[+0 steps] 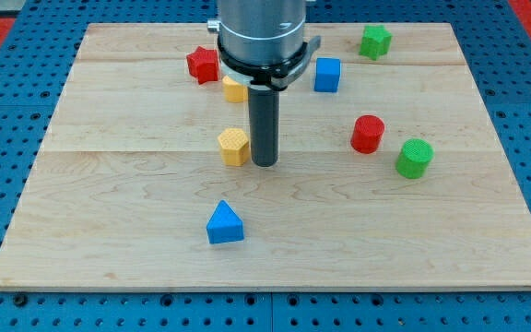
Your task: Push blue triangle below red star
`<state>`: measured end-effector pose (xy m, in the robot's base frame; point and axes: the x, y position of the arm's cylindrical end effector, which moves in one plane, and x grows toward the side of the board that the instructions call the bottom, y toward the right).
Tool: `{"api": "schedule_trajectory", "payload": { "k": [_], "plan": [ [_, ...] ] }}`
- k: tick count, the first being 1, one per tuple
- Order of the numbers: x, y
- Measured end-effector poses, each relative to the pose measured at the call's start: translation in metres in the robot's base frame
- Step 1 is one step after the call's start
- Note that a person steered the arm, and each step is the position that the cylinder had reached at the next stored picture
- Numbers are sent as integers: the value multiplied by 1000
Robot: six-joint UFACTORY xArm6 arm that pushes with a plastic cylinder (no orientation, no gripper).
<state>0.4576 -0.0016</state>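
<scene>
The blue triangle [224, 223] lies near the view's bottom, left of centre. The red star [203, 65] sits near the view's top left, well above the triangle. My tip [264, 163] rests on the board at mid-height, just right of a yellow hexagon block [234, 146], and above and to the right of the blue triangle, apart from it. The red star is up and to the left of my tip.
A second yellow block [235, 89] is partly hidden behind the arm below the red star. A blue cube [327, 74], a green star [374, 41], a red cylinder [368, 134] and a green cylinder [414, 158] stand on the right. The wooden board [109, 258] lies on blue pegboard.
</scene>
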Motion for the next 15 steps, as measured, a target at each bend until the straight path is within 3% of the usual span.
{"api": "schedule_trajectory", "payload": {
  "k": [2,4,5,7,8,9,10,11,12,14,15],
  "plan": [
    [39,13],
    [50,-41],
    [86,-47],
    [103,31],
    [128,27],
    [126,-57],
    [135,-63],
    [159,-28],
    [155,-43],
    [86,-162],
    [87,-193]
  ]
}}
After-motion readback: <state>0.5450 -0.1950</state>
